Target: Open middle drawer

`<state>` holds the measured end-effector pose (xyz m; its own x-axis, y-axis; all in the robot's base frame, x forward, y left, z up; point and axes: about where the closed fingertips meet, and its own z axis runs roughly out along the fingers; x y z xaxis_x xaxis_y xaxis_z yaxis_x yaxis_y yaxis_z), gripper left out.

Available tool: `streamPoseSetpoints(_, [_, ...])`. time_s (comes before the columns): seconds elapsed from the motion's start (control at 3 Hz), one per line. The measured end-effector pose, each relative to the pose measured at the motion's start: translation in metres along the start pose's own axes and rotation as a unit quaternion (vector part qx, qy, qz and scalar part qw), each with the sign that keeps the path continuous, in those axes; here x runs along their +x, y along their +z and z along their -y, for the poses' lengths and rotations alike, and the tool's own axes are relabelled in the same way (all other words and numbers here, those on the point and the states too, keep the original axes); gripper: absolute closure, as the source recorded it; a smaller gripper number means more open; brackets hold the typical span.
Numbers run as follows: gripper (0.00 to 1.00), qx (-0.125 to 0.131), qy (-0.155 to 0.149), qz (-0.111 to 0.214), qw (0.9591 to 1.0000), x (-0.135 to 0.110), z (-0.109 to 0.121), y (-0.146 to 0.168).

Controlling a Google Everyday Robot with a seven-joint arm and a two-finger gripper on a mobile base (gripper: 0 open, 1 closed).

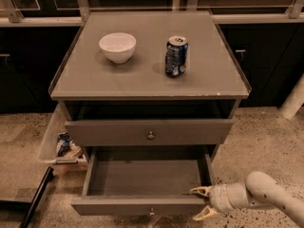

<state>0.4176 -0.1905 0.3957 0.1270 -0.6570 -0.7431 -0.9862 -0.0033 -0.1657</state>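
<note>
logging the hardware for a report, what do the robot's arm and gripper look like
The arm is a smooth, rounded off-white tube; no cables or markings show. It ends in a pale cylindrical wrist and the gripper, two cream-yellow pointed fingers, by the right front corner of the pulled-out drawer.

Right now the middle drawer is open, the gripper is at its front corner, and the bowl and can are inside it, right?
Not quite. The camera view shows the bowl and can on the cabinet top; the middle drawer is open, gripper at its front corner.
</note>
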Motion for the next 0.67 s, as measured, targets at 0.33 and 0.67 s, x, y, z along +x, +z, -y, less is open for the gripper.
streamPoseSetpoints(0.33, [0.00, -0.002, 0.000, 0.001, 1.0000, 0.000, 0.000, 0.001])
streamPoseSetpoints(0.67, [0.00, 0.001, -0.019, 0.003, 0.9998, -0.012, 0.003, -0.012])
